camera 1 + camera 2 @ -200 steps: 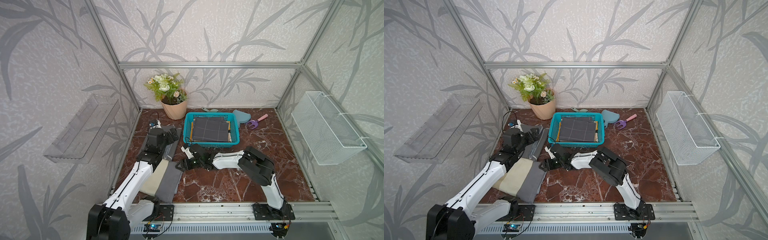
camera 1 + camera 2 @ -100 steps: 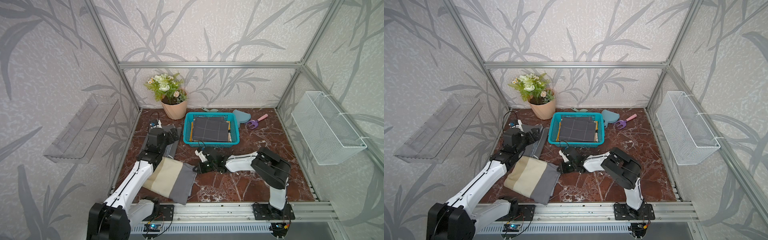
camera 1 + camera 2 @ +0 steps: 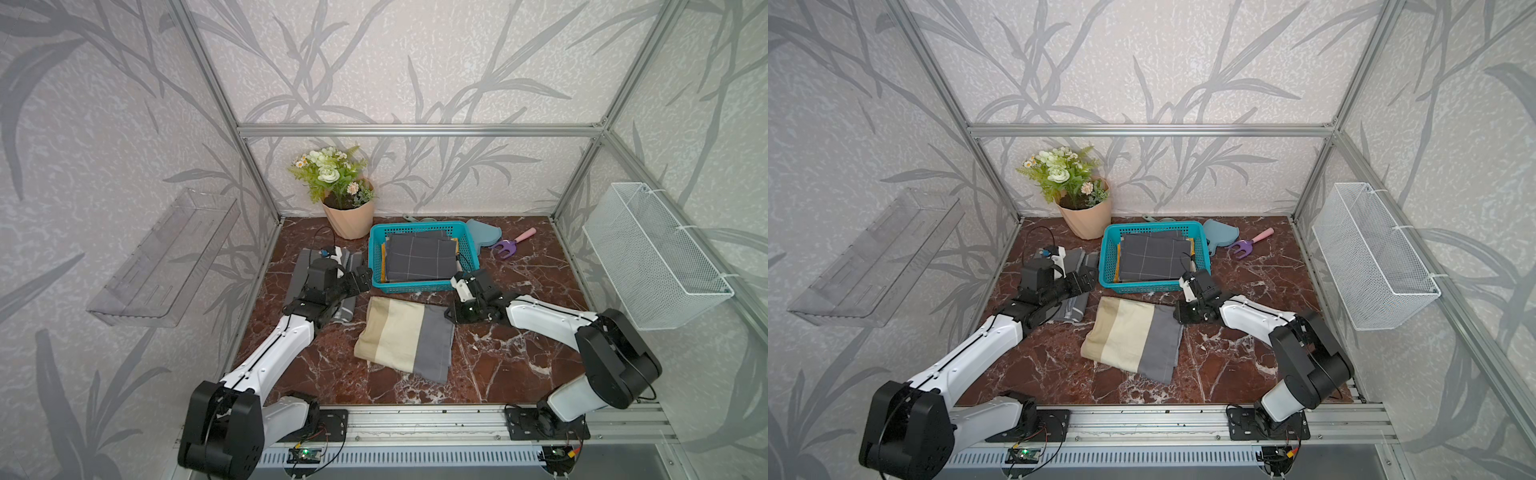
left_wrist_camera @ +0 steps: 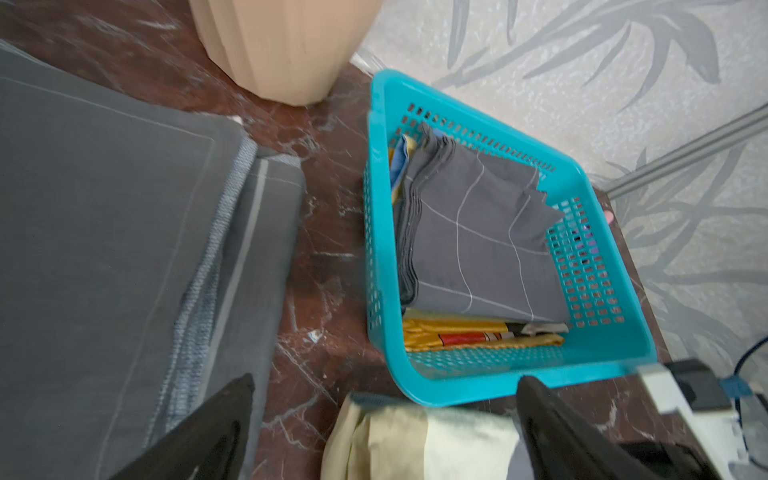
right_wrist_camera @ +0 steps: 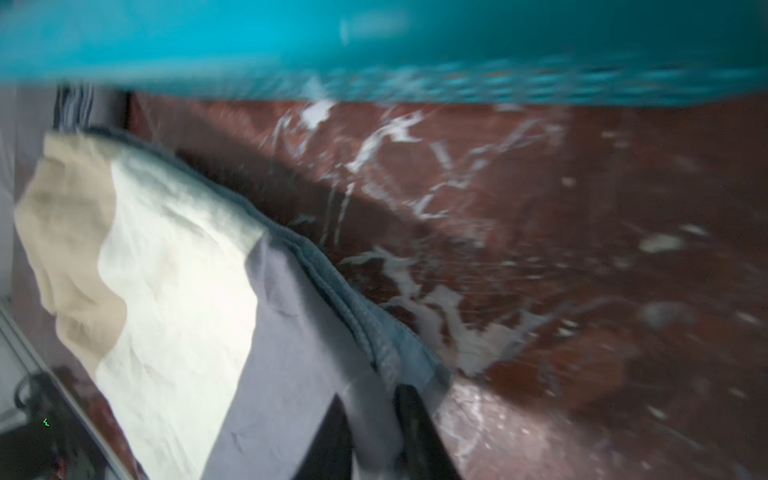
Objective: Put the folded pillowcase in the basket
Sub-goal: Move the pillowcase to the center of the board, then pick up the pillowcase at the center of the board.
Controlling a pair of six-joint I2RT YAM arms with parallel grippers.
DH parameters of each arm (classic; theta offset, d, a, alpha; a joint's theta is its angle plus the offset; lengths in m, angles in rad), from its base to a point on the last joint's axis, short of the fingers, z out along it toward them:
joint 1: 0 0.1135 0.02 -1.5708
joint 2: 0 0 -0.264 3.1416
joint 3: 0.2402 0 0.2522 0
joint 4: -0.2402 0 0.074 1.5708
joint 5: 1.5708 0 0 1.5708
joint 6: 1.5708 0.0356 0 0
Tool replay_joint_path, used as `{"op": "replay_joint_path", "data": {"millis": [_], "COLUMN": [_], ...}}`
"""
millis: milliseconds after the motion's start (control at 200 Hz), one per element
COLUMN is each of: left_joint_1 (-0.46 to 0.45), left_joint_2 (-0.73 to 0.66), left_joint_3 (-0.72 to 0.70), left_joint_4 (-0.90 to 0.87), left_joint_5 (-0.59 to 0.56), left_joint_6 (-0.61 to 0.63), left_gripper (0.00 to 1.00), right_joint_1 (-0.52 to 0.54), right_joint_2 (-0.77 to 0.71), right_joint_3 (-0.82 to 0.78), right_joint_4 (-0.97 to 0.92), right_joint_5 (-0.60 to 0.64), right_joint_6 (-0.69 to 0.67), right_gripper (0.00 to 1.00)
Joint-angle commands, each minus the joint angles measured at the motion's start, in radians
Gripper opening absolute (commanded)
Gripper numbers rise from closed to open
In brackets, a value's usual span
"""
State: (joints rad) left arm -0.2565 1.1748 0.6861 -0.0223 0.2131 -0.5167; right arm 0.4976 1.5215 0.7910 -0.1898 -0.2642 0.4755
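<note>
Dragged rightward, the folded pillowcase (image 3: pixel 405 338) now lies on the worktop (image 3: pixel 519 357), just near of the teal basket (image 3: pixel 415 286). Astride its grey far-right corner sits the right tool (image 5: pixel 370 415); clamped or not, I cannot tell. The left tool (image 3: pixel 362 279) stands wide apart.

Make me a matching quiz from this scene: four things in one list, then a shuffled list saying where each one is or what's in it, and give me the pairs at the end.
Things:
1. striped pillowcase
2. teal basket
3. flower pot
4. white wire basket

Places or states:
A. hangs up at the side, off the table
B. lies flat just in front of the teal basket
C. holds a folded grey checked cloth
D. stands at the back, beside the teal basket

Pairs: 1-B, 2-C, 3-D, 4-A
</note>
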Motion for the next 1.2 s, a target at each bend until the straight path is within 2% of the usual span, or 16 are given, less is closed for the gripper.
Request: {"op": "replay_joint_path", "data": {"millis": [0, 25, 45, 110, 180, 300, 420, 605, 865, 925, 980, 1110, 1195], "left_joint_1": [-0.045, -0.057, -0.068, -0.100, -0.120, -0.130, -0.133, -0.146, -0.182, -0.194, -0.205, -0.212, -0.214], "left_joint_2": [0.021, 0.028, 0.035, 0.054, 0.075, 0.082, 0.050, 0.026, 0.089, 0.094, 0.098, 0.090, 0.080], "left_joint_3": [-0.033, -0.038, -0.041, -0.056, -0.075, -0.110, -0.140, -0.191, -0.270, -0.282, -0.287, -0.286, -0.284], "left_joint_4": [-0.003, -0.009, -0.012, -0.014, -0.009, -0.007, -0.028, -0.045, 0.072, 0.092, 0.094, 0.084, 0.073], "left_joint_5": [0.083, 0.090, 0.091, 0.100, 0.121, 0.130, 0.106, 0.040, 0.099, 0.105, 0.101, 0.082, 0.071], "left_joint_6": [0.015, 0.019, 0.020, 0.029, 0.032, 0.026, 0.017, -0.010, -0.070, -0.080, -0.080, -0.080, -0.080], "left_gripper": [1.00, 1.00, 1.00, 1.00, 1.00, 1.00, 1.00, 1.00, 0.99, 0.93, 0.79, 0.35, 0.08], "right_joint_1": [-0.033, -0.037, -0.039, -0.038, -0.039, -0.037, -0.020, 0.085, 0.167, 0.181, 0.188, 0.202, 0.214], "right_joint_2": [-0.075, -0.092, -0.107, -0.155, -0.197, -0.229, -0.237, -0.147, -0.002, 0.003, 0.004, 0.007, 0.011], "right_joint_3": [-0.019, -0.025, -0.029, -0.058, -0.109, -0.228, -0.352, -0.359, -0.358, -0.358, -0.357, -0.346, -0.324], "right_joint_4": [-0.043, -0.041, -0.040, -0.018, 0.031, 0.169, 0.353, 0.424, 0.567, 0.562, 0.555, 0.526, 0.478], "right_joint_5": [0.088, 0.096, 0.099, 0.082, 0.022, -0.125, -0.193, -0.160, -0.144, -0.123, -0.108, -0.085, -0.063], "right_joint_6": [-0.016, -0.007, -0.001, 0.029, 0.082, 0.210, 0.355, 0.405, 0.497, 0.502, 0.502, 0.491, 0.474], "right_gripper": [0.61, 0.76, 0.84, 0.93, 0.97, 1.00, 0.99, 0.99, 0.99, 0.94, 0.84, 0.35, 0.08]}}
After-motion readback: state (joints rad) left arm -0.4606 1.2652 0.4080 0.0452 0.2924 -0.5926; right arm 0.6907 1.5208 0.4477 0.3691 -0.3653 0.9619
